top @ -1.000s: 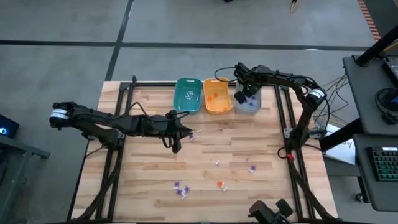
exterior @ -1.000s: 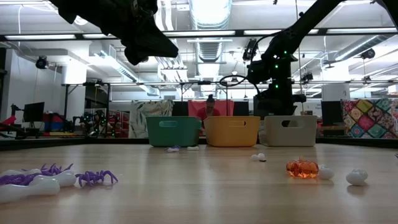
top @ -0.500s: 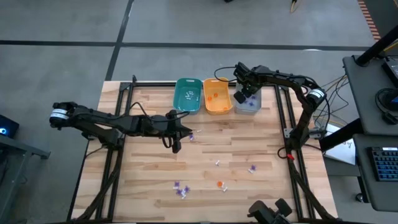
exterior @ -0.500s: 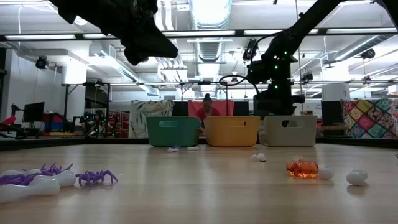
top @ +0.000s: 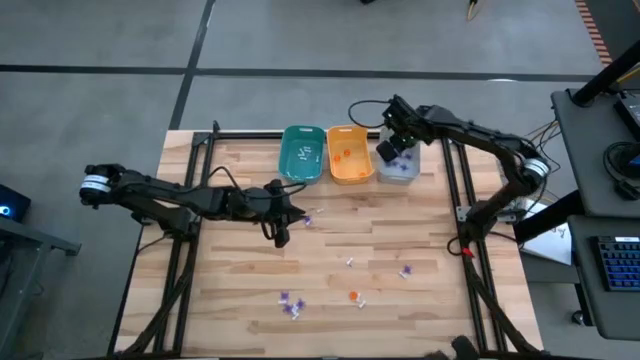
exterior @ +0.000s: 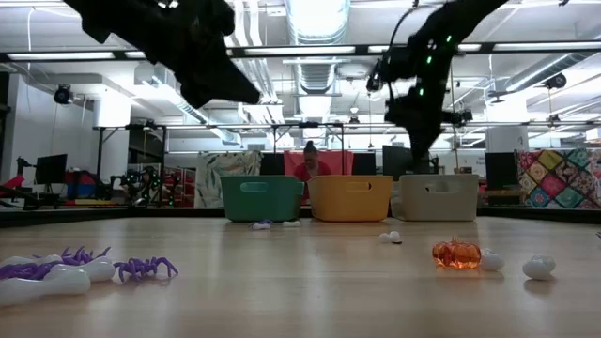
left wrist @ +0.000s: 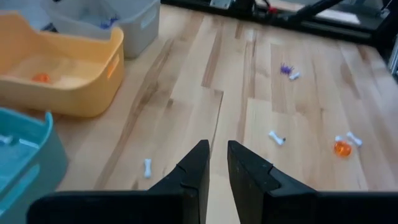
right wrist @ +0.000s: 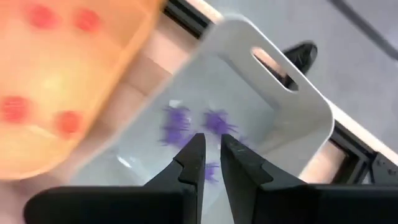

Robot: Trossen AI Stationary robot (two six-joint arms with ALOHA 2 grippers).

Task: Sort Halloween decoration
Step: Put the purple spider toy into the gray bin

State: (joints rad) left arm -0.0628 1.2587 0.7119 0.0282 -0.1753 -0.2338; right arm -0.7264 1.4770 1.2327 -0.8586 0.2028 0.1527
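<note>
Wooden planking of the table (top: 240, 290) is ringed by a black frame, and its near half is mostly bare. Three bins are lined up at the far edge, side by side: a teal bin (top: 302, 153) with white bones inside, an orange bin (top: 349, 153) with orange pieces inside, and a grey bin (top: 401, 165) with purple spiders (right wrist: 214, 122) inside.

The left arm is stretched across the middle of the table from the left edge; the left gripper (top: 281, 237) is held above the boards in front of the teal bin, its fingers (left wrist: 196, 171) brought almost together with only a narrow gap and nothing between them. The right gripper (top: 390, 150) is poised over the grey bin at the far right, its fingers likewise nearly together and empty.

Loose decorations are scattered well apart over the planks: a purple piece (top: 309, 217) just beside the left gripper, a white bone (top: 351, 262) and a purple spider (top: 406, 271) toward the right, an orange pumpkin (exterior: 456, 254) with white pieces beside it, and a cluster of purple spiders (top: 289, 303) near the front edge.
</note>
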